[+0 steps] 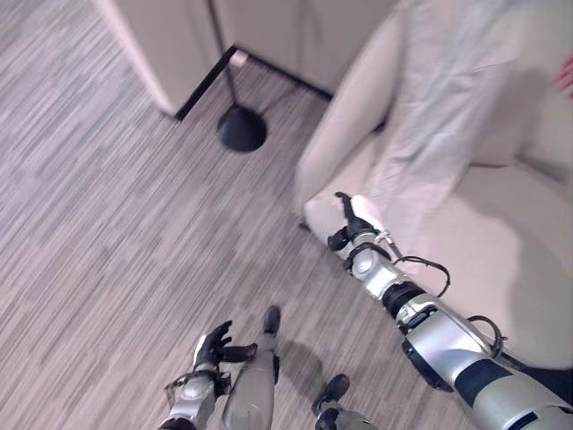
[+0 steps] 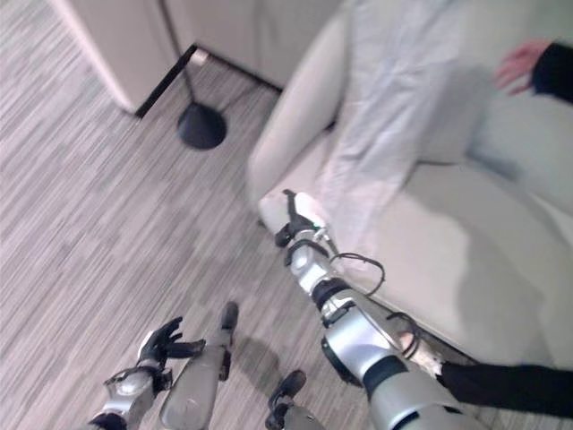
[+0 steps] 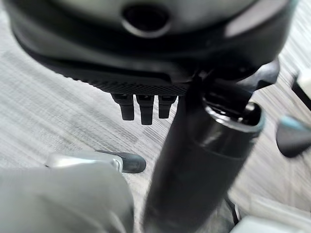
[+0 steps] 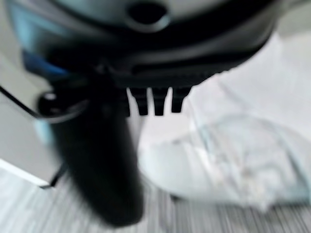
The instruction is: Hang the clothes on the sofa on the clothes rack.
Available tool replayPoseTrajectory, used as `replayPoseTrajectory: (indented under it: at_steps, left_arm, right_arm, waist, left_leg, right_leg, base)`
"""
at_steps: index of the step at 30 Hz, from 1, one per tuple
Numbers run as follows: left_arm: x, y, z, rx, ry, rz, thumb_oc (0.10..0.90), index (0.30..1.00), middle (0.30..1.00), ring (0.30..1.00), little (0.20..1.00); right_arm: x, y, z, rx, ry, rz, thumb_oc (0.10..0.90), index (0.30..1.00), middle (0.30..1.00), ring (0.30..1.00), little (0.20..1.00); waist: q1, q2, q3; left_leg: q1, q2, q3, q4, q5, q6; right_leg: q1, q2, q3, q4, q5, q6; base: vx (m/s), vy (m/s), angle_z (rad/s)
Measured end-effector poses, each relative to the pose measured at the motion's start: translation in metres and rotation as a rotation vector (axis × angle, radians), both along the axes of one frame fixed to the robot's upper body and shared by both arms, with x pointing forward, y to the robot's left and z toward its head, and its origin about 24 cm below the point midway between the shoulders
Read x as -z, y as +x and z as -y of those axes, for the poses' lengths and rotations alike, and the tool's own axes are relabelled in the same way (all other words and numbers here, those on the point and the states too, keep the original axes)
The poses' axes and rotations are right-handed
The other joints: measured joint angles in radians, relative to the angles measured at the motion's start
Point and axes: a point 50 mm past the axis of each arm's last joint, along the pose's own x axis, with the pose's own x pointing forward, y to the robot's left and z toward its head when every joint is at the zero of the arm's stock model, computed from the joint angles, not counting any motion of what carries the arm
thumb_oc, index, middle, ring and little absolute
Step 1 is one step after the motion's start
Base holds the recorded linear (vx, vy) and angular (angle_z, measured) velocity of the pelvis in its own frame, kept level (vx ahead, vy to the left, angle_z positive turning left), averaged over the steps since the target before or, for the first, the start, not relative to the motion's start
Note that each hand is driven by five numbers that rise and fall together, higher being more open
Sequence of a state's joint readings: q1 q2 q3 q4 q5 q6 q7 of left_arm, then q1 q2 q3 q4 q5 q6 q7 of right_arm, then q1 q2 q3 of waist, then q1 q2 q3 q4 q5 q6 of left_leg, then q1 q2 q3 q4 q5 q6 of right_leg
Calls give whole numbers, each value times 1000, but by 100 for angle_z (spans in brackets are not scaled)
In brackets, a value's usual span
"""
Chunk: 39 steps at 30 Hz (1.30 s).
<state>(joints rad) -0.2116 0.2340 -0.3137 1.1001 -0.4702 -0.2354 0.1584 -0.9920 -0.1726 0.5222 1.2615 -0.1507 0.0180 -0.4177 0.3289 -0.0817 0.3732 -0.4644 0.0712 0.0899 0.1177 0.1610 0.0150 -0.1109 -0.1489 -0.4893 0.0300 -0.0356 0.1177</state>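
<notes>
Here the right hand (image 1: 356,222) is near the pale garment (image 1: 448,116) on the sofa (image 1: 501,269).

Floor: I see grey striped carpet (image 1: 107,224) throughout.
Wall: beige panel (image 1: 148,45), black trim along its base.
Person: a hand (image 2: 517,63) at the far right (dark sleeve).

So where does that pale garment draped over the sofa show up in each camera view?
Left eye view: garment upper right, running down the sofa back to the seat.
Right eye view: garment top centre.
Left wrist view: not in it.
Right wrist view: garment past the fingers.
Shared landmark: the right robot hand at its lower end.
</notes>
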Motion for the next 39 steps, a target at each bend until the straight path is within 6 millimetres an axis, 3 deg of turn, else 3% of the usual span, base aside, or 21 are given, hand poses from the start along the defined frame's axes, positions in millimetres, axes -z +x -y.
replayPoseTrajectory:
  at_steps: [4,6,11,14,16,17,19,20,22,25,28,32,36,39]
  left_arm:
    - [-2,2,-2,35,60,-4,800,900,900,900,900]
    - [-3,3,-4,55,90,-3,800,900,900,900,900]
    - [-1,-1,-9,45,123,-19,800,900,900,900,900]
    - [5,-11,-12,2,111,-54,800,900,900,900,900]
    - [7,-14,-15,-22,103,-75,800,900,900,900,900]
    - [15,-31,-20,-48,110,-117,800,900,900,900,900]
    - [20,-41,-22,-49,116,-163,800,900,900,900,900]
    - [24,-53,-27,-62,126,-196,800,900,900,900,900]
    - [30,-68,-27,-61,127,-239,800,900,900,900,900]
    - [35,-79,-27,-62,126,-280,800,900,900,900,900]
    - [42,-101,-24,-90,95,-336,800,900,900,900,900]
    - [49,-120,-19,-102,75,-394,800,900,900,900,900]
    - [52,-128,-12,-71,77,-431,800,900,900,900,900]
    - [53,-128,-10,-72,67,-430,800,900,900,900,900]
  right_arm:
    - [15,-6,32,145,-44,-54,800,900,900,900,900]
    - [16,-8,42,196,-51,-52,800,900,900,900,900]
    - [6,-7,26,135,69,50,800,900,900,900,900]
    - [12,-24,9,35,181,132,800,900,900,900,900]
    - [26,-46,10,6,264,132,800,900,900,900,900]
    - [47,-67,2,-43,275,95,800,900,900,900,900]
    - [65,-85,9,-45,269,31,800,900,900,900,900]
    - [86,-104,20,-14,266,-40,800,900,900,900,900]
    - [106,-122,33,27,259,-116,800,900,900,900,900]
    - [128,-150,58,77,209,-211,800,900,900,900,900]
    - [147,-183,77,132,191,-309,800,900,900,900,900]
    - [159,-216,80,155,217,-375,800,900,900,900,900]
    - [162,-227,80,162,223,-397,800,900,900,900,900]
    - [160,-226,78,156,232,-381,800,900,900,900,900]
  waist:
    - [6,-7,11]
    - [-12,-9,10]
    - [-56,-11,6]
    - [-79,-15,-11]
    - [-100,-19,-17]
    - [-120,-43,-55]
    - [-130,-48,-101]
    - [-161,-54,-152]
    - [-187,-51,-190]
    - [-219,-37,-223]
    - [-259,-6,-265]
    - [-286,37,-300]
    - [-317,72,-330]
    - [-317,78,-335]
  left_leg:
    - [1,-16,-16,0,-7,-7]
    - [1,-17,-20,-1,-8,-9]
    - [26,-17,9,0,-7,-1]
    - [63,-16,27,-2,-12,4]
    - [111,-17,38,-11,-19,-2]
    - [144,-19,46,-20,-24,-6]
    - [164,-19,58,-26,-30,-12]
    - [188,-16,70,-38,-35,-16]
    - [223,-16,78,-62,-36,-18]
    - [259,-12,102,-89,-30,-27]
    - [321,-15,128,-141,-16,-38]
    - [381,-14,150,-200,12,-25]
    - [425,-5,176,-207,8,-30]
    - [430,3,183,-207,10,-31]
  right_leg:
    - [18,-4,-3,-17,9,6]
    - [21,-4,-7,-17,9,6]
    - [31,-13,13,-18,20,7]
    - [55,-20,31,-19,22,8]
    - [94,-22,34,-32,22,9]
    - [119,-28,40,-36,22,9]
    - [141,-26,51,-51,22,11]
    - [152,-27,59,-52,22,11]
    - [171,-28,65,-55,20,9]
    - [185,-26,88,-70,20,4]
    - [207,-31,111,-80,20,7]
    - [232,-25,126,-88,30,15]
    - [265,-19,152,-106,30,15]
    - [265,-13,162,-106,31,13]
  base:
    - [-19,33,13]
    - [-2,38,3]
    - [3,33,-12]
    - [40,13,-18]
    - [31,-12,-14]
    - [41,-24,-23]
    - [37,-12,-21]
    - [35,10,-14]
    - [21,11,-21]
    - [-4,5,-21]
    - [-55,16,-24]
    - [-5,-9,-18]
    - [-3,-6,-20]
    - [-11,-11,-9]
